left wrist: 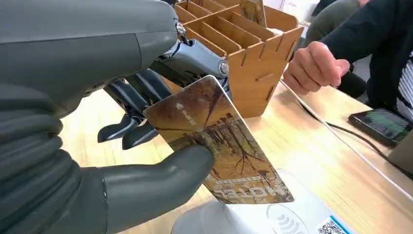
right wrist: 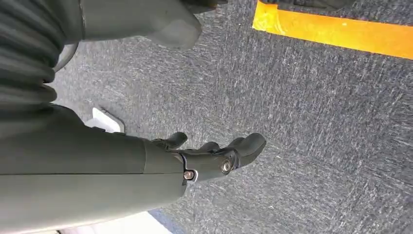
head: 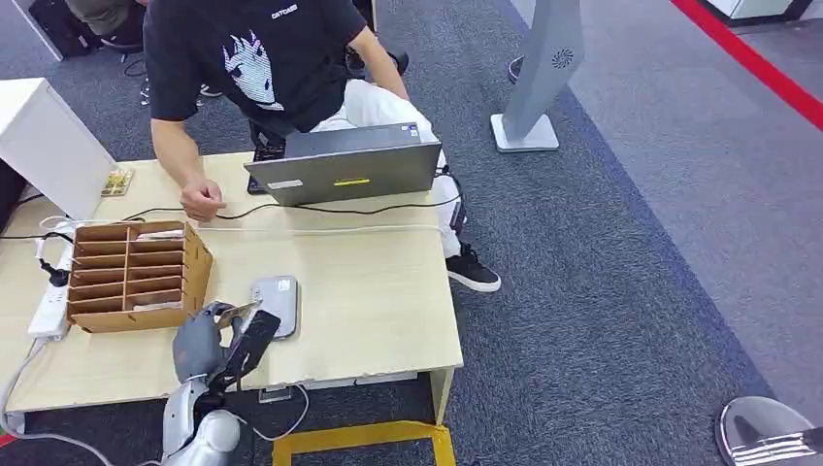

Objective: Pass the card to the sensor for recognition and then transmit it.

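Note:
My left hand (head: 218, 342) pinches a brown picture card (left wrist: 219, 141) between thumb and fingers, just above the grey card sensor (head: 278, 303) on the wooden table (head: 369, 301). In the left wrist view the card's lower edge hangs close over the sensor's white top (left wrist: 272, 219); I cannot tell whether they touch. In the head view the card (head: 236, 313) shows at the sensor's left edge. My right hand (right wrist: 214, 158) hangs over grey carpet, fingers apart, holding nothing.
A wooden slotted card rack (head: 131, 274) stands left of the sensor. A seated person's hand (head: 202, 201) rests on the table beside a laptop (head: 349, 167). A power strip (head: 50, 296) and cables lie at the left. A phone (left wrist: 382, 124) lies near the person.

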You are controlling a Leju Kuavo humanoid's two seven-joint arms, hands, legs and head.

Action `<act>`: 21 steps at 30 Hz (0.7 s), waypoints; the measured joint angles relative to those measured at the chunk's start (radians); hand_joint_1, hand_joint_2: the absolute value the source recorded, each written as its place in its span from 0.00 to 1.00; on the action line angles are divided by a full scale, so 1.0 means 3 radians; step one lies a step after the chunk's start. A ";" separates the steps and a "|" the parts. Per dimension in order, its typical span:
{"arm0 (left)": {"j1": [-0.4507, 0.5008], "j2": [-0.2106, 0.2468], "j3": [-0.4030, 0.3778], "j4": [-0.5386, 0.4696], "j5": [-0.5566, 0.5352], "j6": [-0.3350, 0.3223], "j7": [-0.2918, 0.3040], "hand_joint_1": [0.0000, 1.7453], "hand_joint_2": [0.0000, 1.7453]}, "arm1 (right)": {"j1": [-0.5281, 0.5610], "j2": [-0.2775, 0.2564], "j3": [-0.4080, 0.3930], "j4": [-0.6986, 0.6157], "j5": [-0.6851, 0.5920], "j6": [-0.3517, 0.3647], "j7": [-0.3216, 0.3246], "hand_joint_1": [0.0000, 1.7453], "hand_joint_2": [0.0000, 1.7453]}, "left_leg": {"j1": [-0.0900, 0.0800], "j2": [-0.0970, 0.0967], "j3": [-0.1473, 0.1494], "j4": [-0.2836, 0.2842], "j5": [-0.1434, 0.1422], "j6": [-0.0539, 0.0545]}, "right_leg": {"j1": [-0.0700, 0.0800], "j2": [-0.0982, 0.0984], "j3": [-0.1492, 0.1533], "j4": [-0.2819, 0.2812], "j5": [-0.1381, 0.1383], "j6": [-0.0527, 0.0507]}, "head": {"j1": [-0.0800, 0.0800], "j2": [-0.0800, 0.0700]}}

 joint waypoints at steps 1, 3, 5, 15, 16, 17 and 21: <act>0.0015 0.0000 0.0000 -0.0056 0.0000 0.0004 -0.0005 1.00 1.00 | 0.0001 0.0000 -0.0001 0.0000 -0.0006 -0.0004 -0.0004 0.00 1.00 | 0.0000 0.0000 0.0000 0.0000 0.0000 0.0000 | 0.0000 0.0000 0.0000 0.0000 0.0000 0.0000 | -0.0001 0.0000; 0.0048 0.0006 0.0001 -0.0272 0.0008 0.0042 -0.0032 1.00 1.00 | 0.0005 0.0000 -0.0001 0.0001 -0.0010 -0.0008 -0.0004 0.00 1.00 | 0.0000 0.0000 -0.0001 0.0000 0.0000 0.0000 | 0.0000 0.0000 -0.0001 0.0000 0.0000 0.0000 | 0.0000 0.0000; 0.0066 0.0035 0.0000 -0.0552 -0.0028 0.0066 -0.0033 1.00 1.00 | 0.0007 0.0000 -0.0001 0.0001 -0.0010 -0.0011 -0.0004 0.00 1.00 | 0.0000 -0.0001 -0.0001 0.0000 0.0000 0.0000 | 0.0000 0.0000 -0.0001 0.0000 0.0000 0.0000 | 0.0000 0.0000; -0.0334 0.0511 0.0101 -0.1708 -0.0972 0.0048 0.0461 1.00 1.00 | 0.0017 -0.0001 -0.0001 0.0001 0.0053 0.0009 0.0017 0.00 1.00 | 0.0004 0.0000 0.0000 0.0000 0.0005 -0.0006 | 0.0004 0.0001 -0.0002 0.0004 0.0002 -0.0002 | 0.0000 0.0000; -0.0407 0.0584 0.0141 -0.1738 -0.1093 0.0039 0.0524 1.00 1.00 | 0.0018 -0.0001 -0.0001 0.0001 0.0055 0.0015 0.0008 0.00 1.00 | 0.0004 0.0001 0.0001 0.0000 0.0006 -0.0008 | 0.0004 0.0001 -0.0002 0.0005 0.0002 -0.0003 | -0.0001 0.0000; -0.0479 0.0669 0.0180 -0.1747 -0.1283 0.0038 0.0597 1.00 1.00 | 0.0018 -0.0003 -0.0001 0.0000 0.0060 0.0025 0.0006 0.00 1.00 | 0.0004 0.0001 0.0001 0.0000 0.0006 -0.0008 | 0.0005 0.0001 -0.0002 0.0005 0.0002 -0.0003 | -0.0001 0.0000; -0.0674 0.1015 0.0282 -0.1676 -0.1844 0.0072 0.0763 1.00 1.00 | 0.0014 -0.0013 -0.0001 0.0000 0.0094 0.0071 -0.0005 0.00 1.00 | 0.0005 0.0001 0.0002 -0.0001 0.0008 -0.0007 | 0.0005 0.0002 -0.0003 0.0008 0.0002 -0.0004 | 0.0000 0.0000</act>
